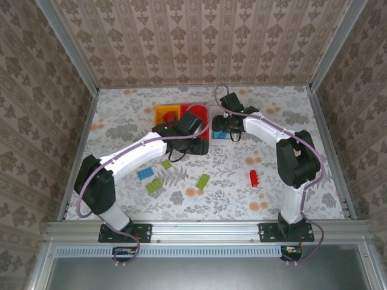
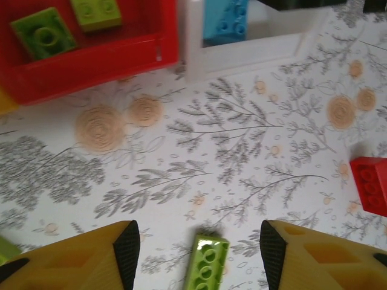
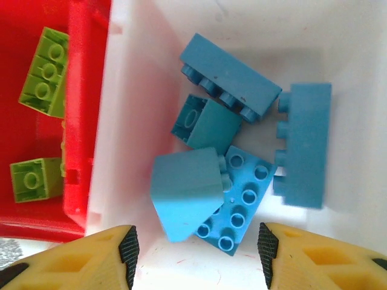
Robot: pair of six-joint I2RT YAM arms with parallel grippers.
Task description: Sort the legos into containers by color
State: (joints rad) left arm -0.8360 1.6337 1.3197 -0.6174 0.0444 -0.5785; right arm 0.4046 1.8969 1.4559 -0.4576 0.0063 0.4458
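Note:
My right gripper (image 3: 196,248) hangs open over the white container (image 3: 127,121), which holds several light blue legos; a sloped one (image 3: 184,190) leans on a studded plate (image 3: 242,199) just below the fingers, untouched. The red container (image 3: 78,121) beside it holds lime green legos (image 3: 43,72). My left gripper (image 2: 198,241) is open high above the table, with a green lego (image 2: 205,263) lying on the cloth below the gap. A red lego (image 2: 370,184) lies off to its right. From above, the left gripper (image 1: 188,140) is near the red container (image 1: 195,115) and the right gripper (image 1: 230,130) covers the white one.
A yellow-orange container (image 1: 167,112) stands left of the red one. Loose on the flowered cloth are green legos (image 1: 166,164) (image 1: 153,185) (image 1: 202,180), a blue one (image 1: 145,174) and a red one (image 1: 254,177). Papered walls close in the table.

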